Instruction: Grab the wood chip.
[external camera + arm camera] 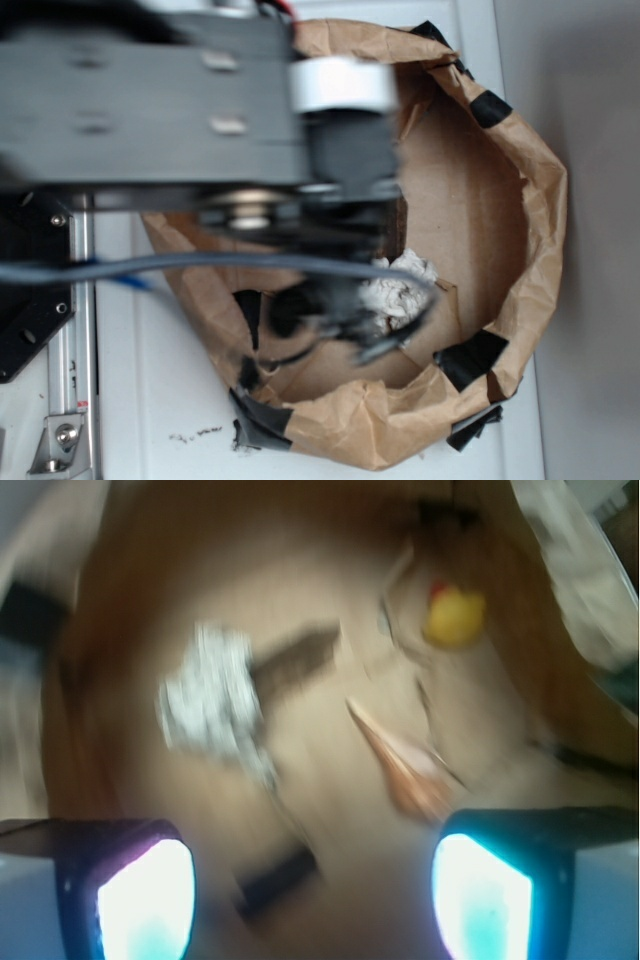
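The end effector hangs wide open and empty; the wood chip lies ahead of it, touching the paper wad.

Place: looked like a robotics lab bench
Evidence: white tabletop, aluminium rail, taped brown paper enclosure served as workspace
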### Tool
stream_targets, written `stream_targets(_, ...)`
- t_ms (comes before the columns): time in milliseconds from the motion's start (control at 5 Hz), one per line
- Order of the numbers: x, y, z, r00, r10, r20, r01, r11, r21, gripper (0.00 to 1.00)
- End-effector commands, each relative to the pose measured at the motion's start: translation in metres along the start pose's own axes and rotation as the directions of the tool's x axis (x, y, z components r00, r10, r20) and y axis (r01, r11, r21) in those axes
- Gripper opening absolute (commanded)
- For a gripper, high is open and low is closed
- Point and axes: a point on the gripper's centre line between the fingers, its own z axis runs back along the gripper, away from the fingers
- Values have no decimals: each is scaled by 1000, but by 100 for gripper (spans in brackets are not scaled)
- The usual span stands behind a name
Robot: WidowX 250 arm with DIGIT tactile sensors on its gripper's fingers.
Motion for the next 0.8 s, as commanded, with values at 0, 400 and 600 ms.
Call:
stream_targets(0,57,-1,-22,873,484,56,-478,873,-96,100)
stream_targets(400,43,20,-72,835,550,15,-549,835,-19,100)
stream_targets(600,38,31,-83,794,602,84,-606,795,29,100)
